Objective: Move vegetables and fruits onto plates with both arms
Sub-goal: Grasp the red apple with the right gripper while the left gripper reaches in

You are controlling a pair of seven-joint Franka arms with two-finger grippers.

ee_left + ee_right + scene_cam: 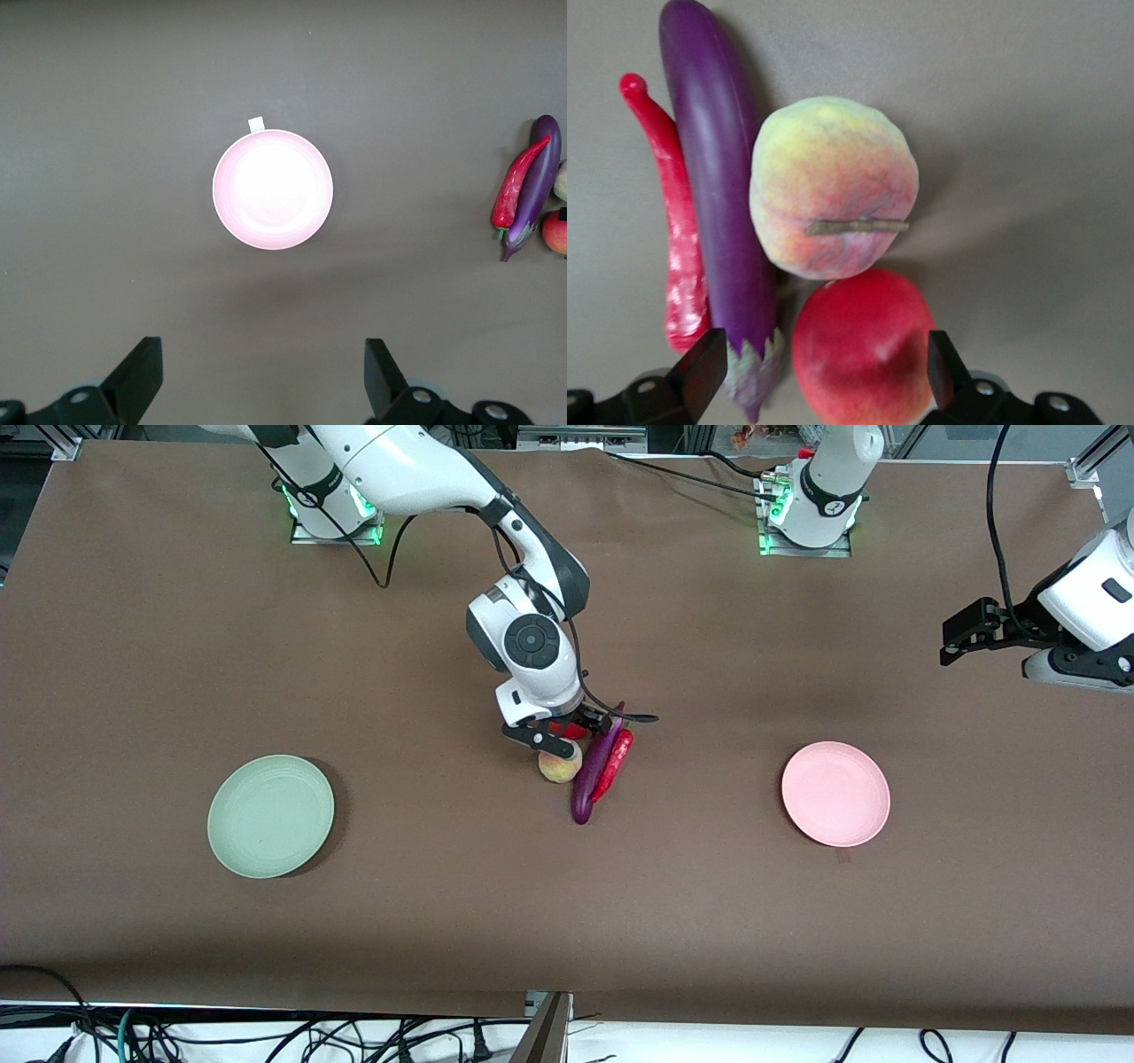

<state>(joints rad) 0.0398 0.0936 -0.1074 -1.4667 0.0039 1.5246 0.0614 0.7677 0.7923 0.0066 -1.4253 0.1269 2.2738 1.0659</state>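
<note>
The red pomegranate (864,350) sits between the open fingers of my right gripper (824,372), which is low over it at mid-table (567,729). One finger (700,372) stands by the stem end of the purple eggplant (718,195). The peach (833,186) touches the pomegranate, nearer the front camera (560,764). The red chili (616,766) lies against the eggplant (595,775) on the side toward the left arm. My left gripper (263,376) is open and empty, high above the table by the pink plate (273,189). The green plate (270,816) lies toward the right arm's end.
The pink plate (835,793) lies toward the left arm's end and holds nothing, as does the green one. Brown table surface surrounds the cluster. Cables hang along the table's front edge (354,1036).
</note>
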